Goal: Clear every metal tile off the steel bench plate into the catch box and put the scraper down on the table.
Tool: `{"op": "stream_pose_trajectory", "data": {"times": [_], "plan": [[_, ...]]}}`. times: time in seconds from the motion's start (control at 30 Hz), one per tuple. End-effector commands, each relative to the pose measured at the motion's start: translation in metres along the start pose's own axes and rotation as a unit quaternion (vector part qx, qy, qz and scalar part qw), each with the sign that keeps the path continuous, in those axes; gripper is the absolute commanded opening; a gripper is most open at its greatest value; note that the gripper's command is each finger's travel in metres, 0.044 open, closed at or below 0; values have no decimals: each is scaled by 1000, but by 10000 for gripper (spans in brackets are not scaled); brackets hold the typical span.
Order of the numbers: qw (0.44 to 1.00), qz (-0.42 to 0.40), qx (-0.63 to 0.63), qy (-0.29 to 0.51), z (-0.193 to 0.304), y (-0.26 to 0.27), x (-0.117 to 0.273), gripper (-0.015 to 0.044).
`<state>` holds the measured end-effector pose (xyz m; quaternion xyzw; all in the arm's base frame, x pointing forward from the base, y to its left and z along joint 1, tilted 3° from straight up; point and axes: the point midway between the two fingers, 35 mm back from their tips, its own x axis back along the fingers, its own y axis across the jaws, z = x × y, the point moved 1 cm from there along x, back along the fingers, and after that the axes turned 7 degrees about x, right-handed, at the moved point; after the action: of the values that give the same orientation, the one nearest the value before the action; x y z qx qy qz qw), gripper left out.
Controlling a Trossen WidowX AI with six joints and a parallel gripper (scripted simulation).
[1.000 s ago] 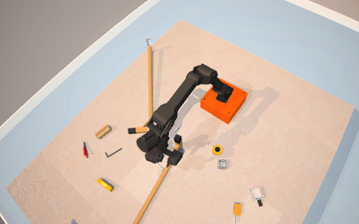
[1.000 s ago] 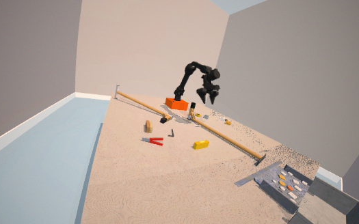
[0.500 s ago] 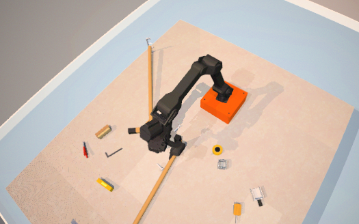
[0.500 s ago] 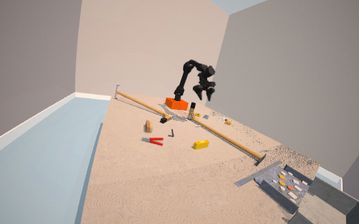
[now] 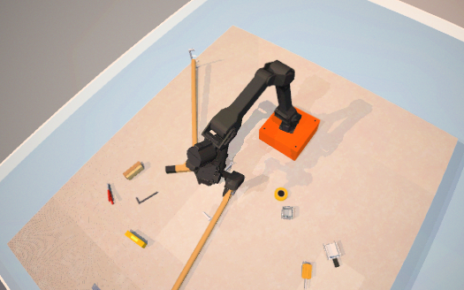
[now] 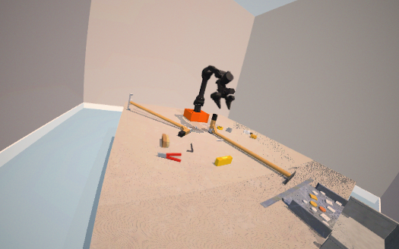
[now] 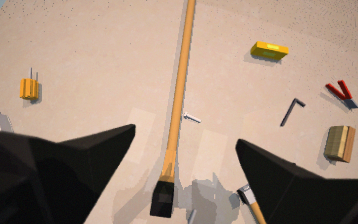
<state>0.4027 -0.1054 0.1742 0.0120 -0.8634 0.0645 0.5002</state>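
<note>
The long scraper (image 5: 204, 239) (image 6: 251, 151) (image 7: 181, 80) lies on the table, its flat dark head near the steel plate and its raised black-ended grip at the arm's end. My gripper (image 6: 223, 108) (image 7: 186, 136) is open and empty, above the grip end of the scraper; in the wrist view the handle runs between the fingertips, below them. The steel bench plate (image 6: 299, 199) has dark side walls and holds several white and orange tiles (image 6: 313, 197). The grey catch box (image 6: 369, 213) stands at its far end. Plate and box are outside the wrist view.
A second long-handled tool (image 5: 193, 97) (image 6: 156, 115) with a hooked head lies beside the orange base (image 5: 289, 137) (image 6: 196, 115). A yellow block (image 5: 136, 239) (image 6: 223, 161), red pliers (image 5: 110, 194) (image 6: 173, 156), a hex key (image 5: 147, 197) and a wooden block (image 5: 133, 170) lie to one side of the scraper.
</note>
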Motion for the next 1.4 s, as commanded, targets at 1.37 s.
{"op": "stream_pose_trajectory", "data": {"times": [1.37], "plan": [[998,9,7,-61,99,26,39,440]]}}
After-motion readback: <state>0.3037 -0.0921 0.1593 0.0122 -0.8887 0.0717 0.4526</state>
